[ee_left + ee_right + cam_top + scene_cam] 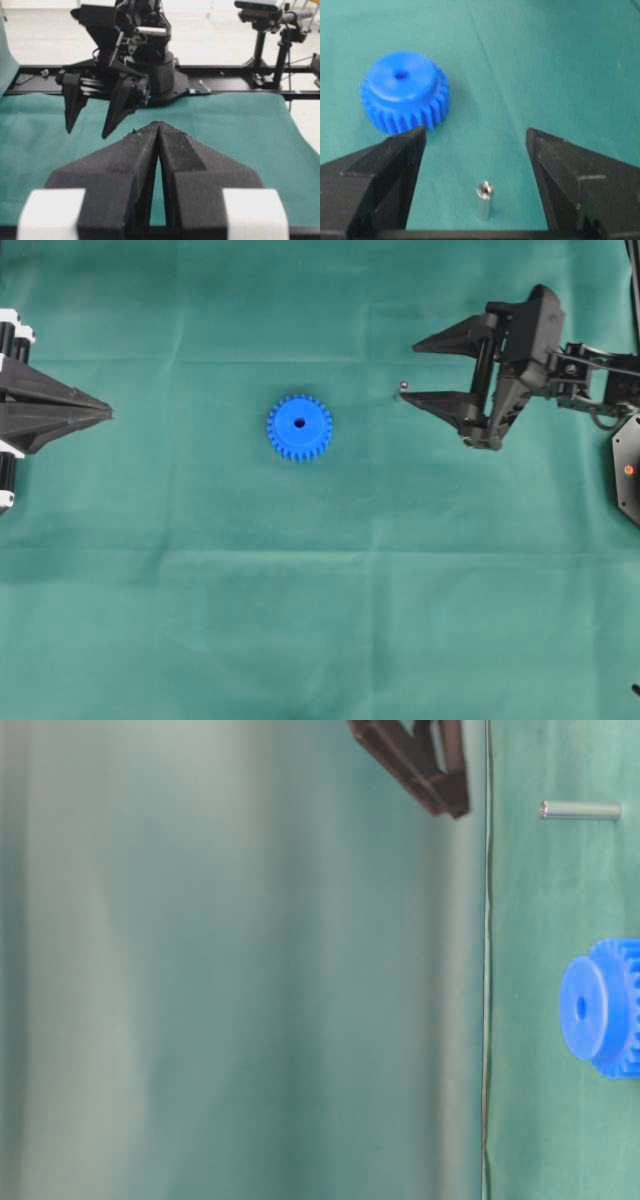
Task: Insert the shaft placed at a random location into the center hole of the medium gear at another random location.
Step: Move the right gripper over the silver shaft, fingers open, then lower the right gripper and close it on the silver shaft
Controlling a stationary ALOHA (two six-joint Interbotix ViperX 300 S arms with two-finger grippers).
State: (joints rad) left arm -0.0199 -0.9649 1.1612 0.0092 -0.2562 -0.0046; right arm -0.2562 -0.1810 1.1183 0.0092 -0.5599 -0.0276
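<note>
Right of surface's centre, right gripper (476, 150) wide open, empty, straddling upright shaft (484, 200); next: close, carry to medium gear (299, 427). Left gripper (159, 127) closed, idle.

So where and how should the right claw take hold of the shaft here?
The shaft stands upright on the cloth between the open right claw fingers. Grip its upper barrel from the side, pads closing on opposite round sides, leaving the lower end free for the gear's hole.
</note>
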